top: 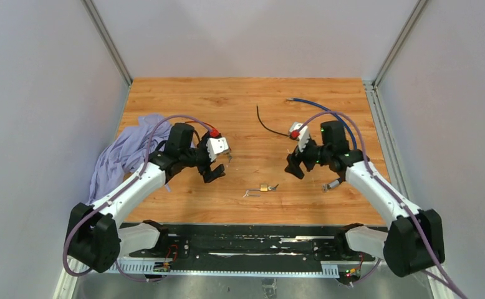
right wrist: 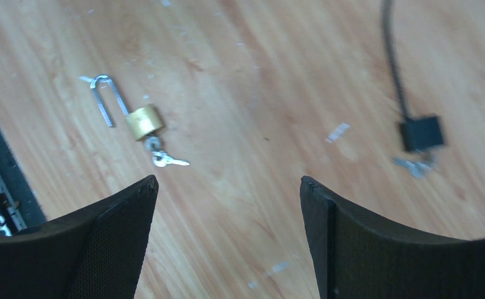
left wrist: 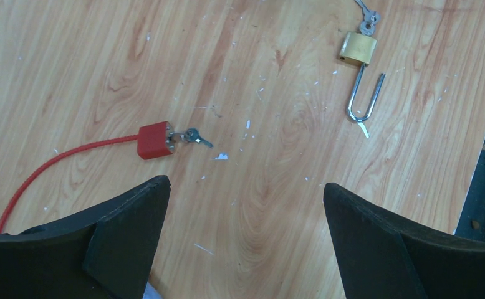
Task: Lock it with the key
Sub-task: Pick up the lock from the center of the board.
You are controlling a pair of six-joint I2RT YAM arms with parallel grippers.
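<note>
**Brass padlock lies open on the table, both grippers spread above it**

The brass padlock rests flat on the wooden table, at about 6 o'clock from the board's middle and near its front edge. Its steel shackle is swung out of the body, with one leg free. A small key touches the body at the end opposite the shackle.

The left gripper hovers with its jaws wide apart and nothing between them; the padlock sits at its 4 o'clock in the top view. The right gripper is likewise spread and empty, with the padlock between its 7 and 8 o'clock. Neither touches the lock.

In the left wrist view the padlock shows at 1 o'clock, and a red cable lock with its own key lies at 9 o'clock. In the right wrist view the padlock lies at about 10 o'clock, and a black cable lock sits at 3 o'clock, blurred keys just beside it.

A purple cloth is bunched at the table's 9 o'clock edge, and a blue cable curves at 2 o'clock
</note>
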